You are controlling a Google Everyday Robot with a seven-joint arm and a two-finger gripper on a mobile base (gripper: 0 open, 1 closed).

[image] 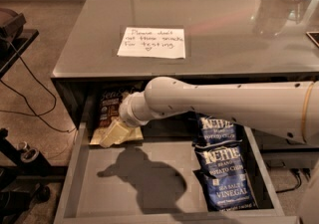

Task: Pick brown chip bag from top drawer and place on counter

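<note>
Gripper (111,135) over brown chip bag (108,105), back-left of top drawer (102,199), grip state unclear.

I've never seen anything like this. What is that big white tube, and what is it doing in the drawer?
The white tube is a robot's arm, reaching in from the right. At its tip is the gripper, the pale part that grabs things; it is down in the open top drawer, over the lower end of the brown chip bag at the back left. Whether it is open or has hold of the bag is unclear. Two blue Kettle bags lie on the drawer's right side. Above is the counter, bearing a handwritten note. The one picture looks down from above the drawer's front.
</note>
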